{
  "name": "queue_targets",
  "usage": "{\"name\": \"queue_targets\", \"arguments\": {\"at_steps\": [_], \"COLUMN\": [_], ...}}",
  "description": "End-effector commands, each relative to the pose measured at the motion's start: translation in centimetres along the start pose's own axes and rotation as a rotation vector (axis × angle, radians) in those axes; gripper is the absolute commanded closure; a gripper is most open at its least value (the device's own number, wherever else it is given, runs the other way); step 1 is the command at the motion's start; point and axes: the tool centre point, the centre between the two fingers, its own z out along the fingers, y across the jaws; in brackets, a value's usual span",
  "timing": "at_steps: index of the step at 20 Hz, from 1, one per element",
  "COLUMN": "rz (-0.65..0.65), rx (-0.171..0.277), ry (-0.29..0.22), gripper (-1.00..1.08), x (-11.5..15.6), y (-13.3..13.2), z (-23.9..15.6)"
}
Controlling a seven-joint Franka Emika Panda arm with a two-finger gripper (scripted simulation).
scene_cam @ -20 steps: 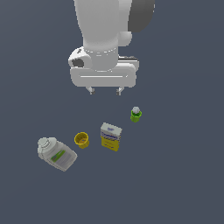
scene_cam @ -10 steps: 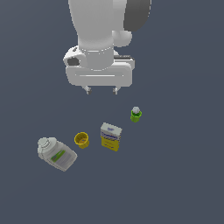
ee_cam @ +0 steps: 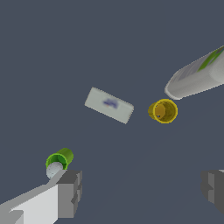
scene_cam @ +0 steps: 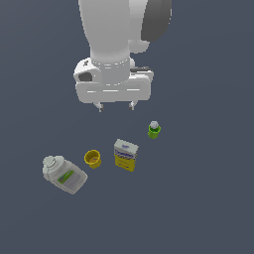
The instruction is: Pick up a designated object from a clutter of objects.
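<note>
Gripper (scene_cam: 115, 105) hangs empty and wide open in the exterior view, above the yellow carton box (scene_cam: 125, 155), which stands between the yellow cup (scene_cam: 93, 158) and the green bottle (scene_cam: 154, 129). From the wrist view the box (ee_cam: 109, 105) seems rotated against the fingers (ee_cam: 70, 194), so a straight descent may land on its corners and tip it.

Yellow box (scene_cam: 125, 155) upright betw cup (scene_cam: 93, 158) & green bottle (scene_cam: 154, 129).
</note>
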Motion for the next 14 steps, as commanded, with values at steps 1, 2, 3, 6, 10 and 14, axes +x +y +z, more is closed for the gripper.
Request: {"name": "queue_targets", "arguments": {"at_steps": [1,2,3,6,10,14], "rz": [-0.044,-0.065,-0.087,-0.160,-0.269,-0.378], "rx": [-0.002,-0.003,-0.004,-0.007,-0.010,-0.014], "ry": [0.000,0.000,0.000,0.001,0.001,0.001], "gripper": [-0.92,-0.92,-0.92,-0.92,-0.92,-0.92], "x": [0.3,0.4,0.6,1.0,1.7,2.4], "y": [-0.1,-0.1,-0.1,-0.2,-0.4,-0.6], "z": [0.4,0.6,0.8,1.5,2.6,3.7]}}
